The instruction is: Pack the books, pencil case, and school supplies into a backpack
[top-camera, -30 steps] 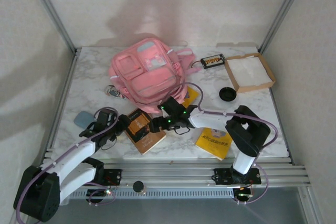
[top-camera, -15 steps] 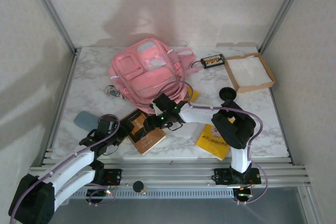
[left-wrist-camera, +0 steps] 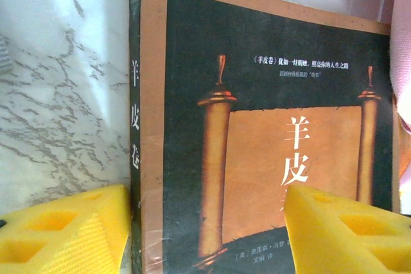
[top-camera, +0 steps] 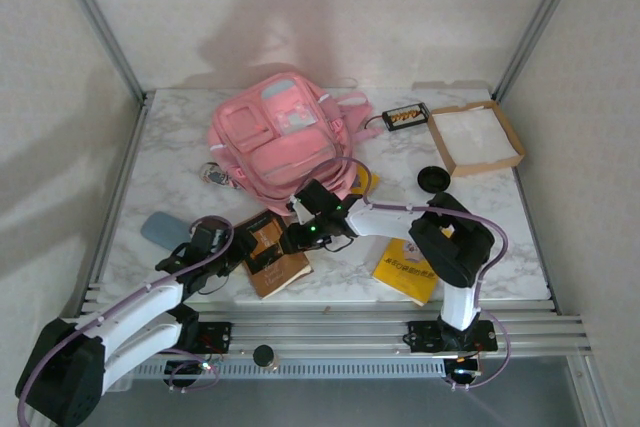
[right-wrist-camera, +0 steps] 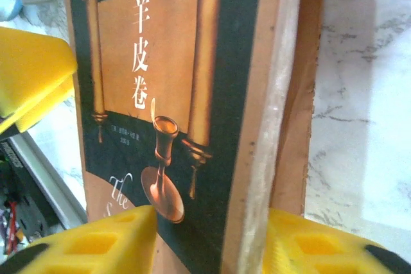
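Note:
The dark brown-black book (top-camera: 268, 249) with an orange scroll picture lies on the marble near the front, just below the pink backpack (top-camera: 283, 142). My left gripper (top-camera: 226, 247) is open at the book's left side. In the left wrist view its yellow fingers (left-wrist-camera: 64, 230) straddle the spine and cover (left-wrist-camera: 257, 133). My right gripper (top-camera: 302, 236) is open at the book's right side, and the book's page edge (right-wrist-camera: 263, 158) runs between its pads. One yellow book (top-camera: 408, 270) lies front right. Another yellow book (top-camera: 367, 182) pokes out from under the backpack.
A grey-blue pouch (top-camera: 159, 228) lies at the left. At the back right are a brown tray with white inside (top-camera: 478, 139), a small black and orange case (top-camera: 406, 117) and a black round lid (top-camera: 433, 180). A small trinket (top-camera: 215, 175) lies left of the backpack.
My right gripper has slid left and closed in on the dark book's right edge. The left arm has drawn back a little and the grey-blue pouch shows more.

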